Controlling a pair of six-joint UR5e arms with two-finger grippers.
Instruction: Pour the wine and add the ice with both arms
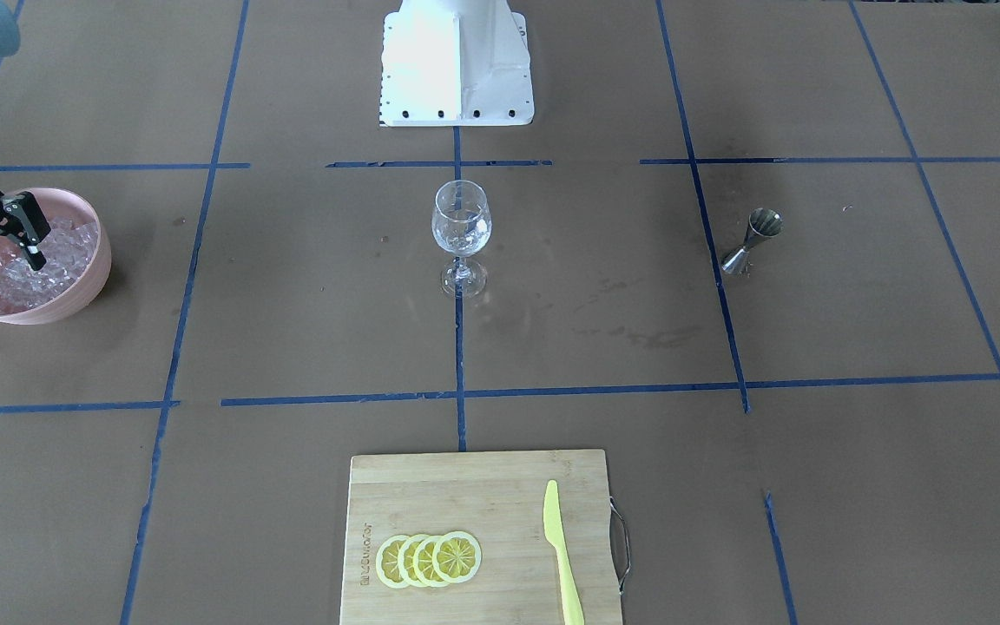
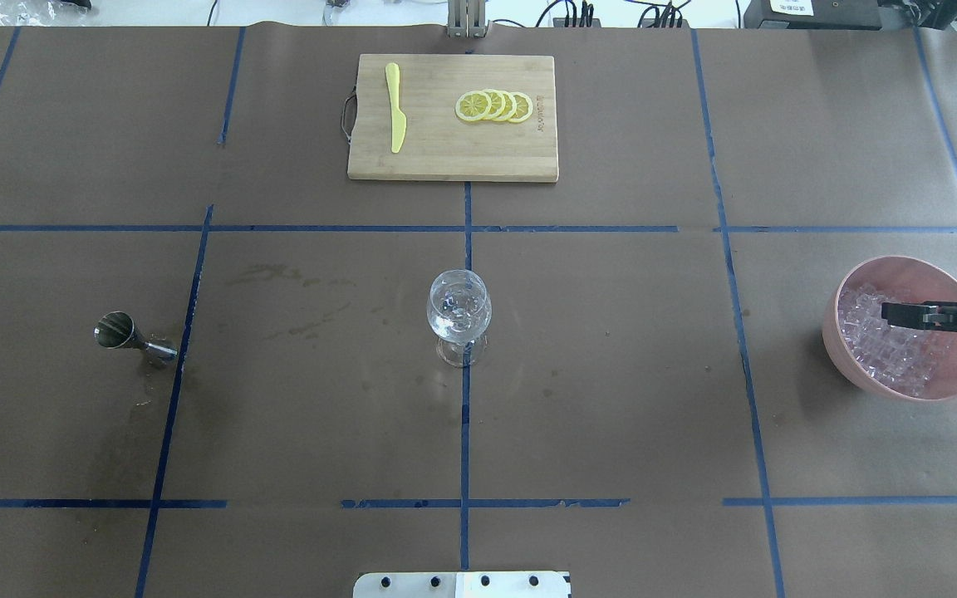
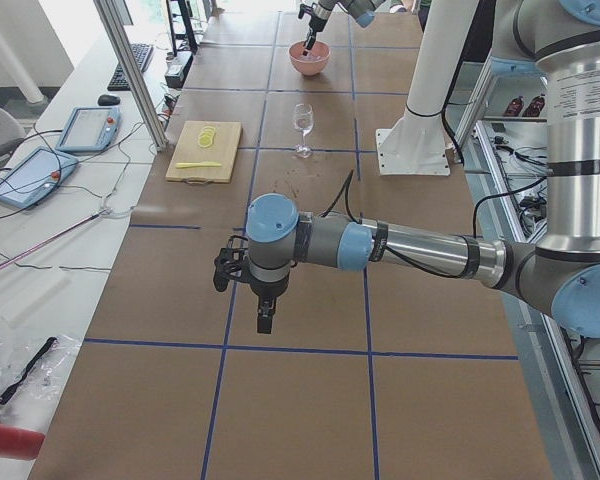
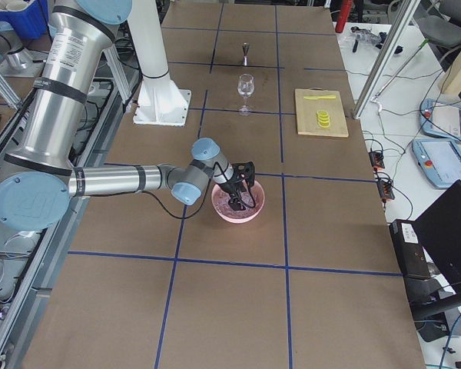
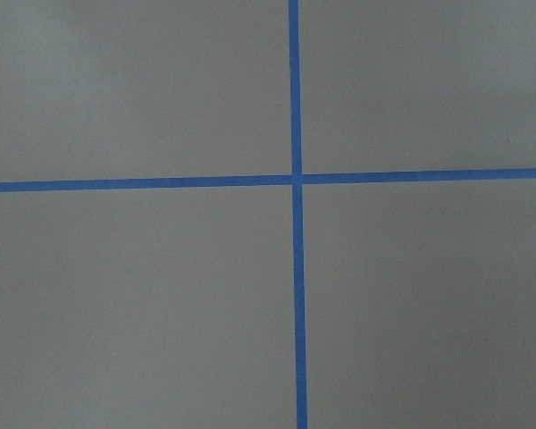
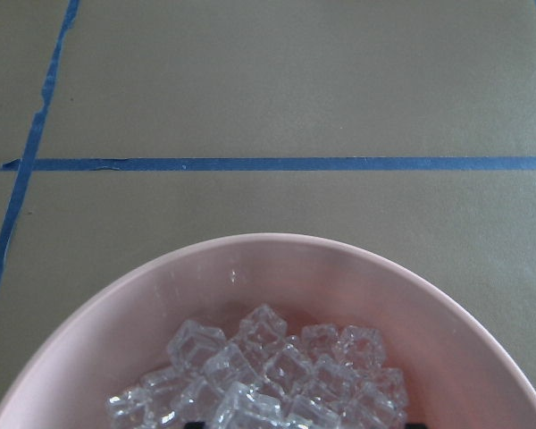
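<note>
The right gripper is down in the pink bowl with its fingers spread wide. The tips are poking into the ice and there's nothing pinched between them as far as I can see. The ice is a glittery heap of clear cubes filling most of that bowl, which sits on the robot's right side of the table, well apart from everything else. The right wrist camera shows cubes and the pink rim only in the lower part of its view.

The left gripper hangs pointing down over bare brown table, far off at the robot's left end. It only shows in the side view, so I can't tell if its fingers are apart or together (its own wrist cam just shows a cross of blue tape).

The wine glass stands upright mid-table in front of the white pedestal. There's something clear inside, but I can't make it out. A steel jigger sits off on the robot's left side. On the far edge is a wooden cutting board with four overlapping lemon slices and a yellow knife beside them — not touching.
</note>
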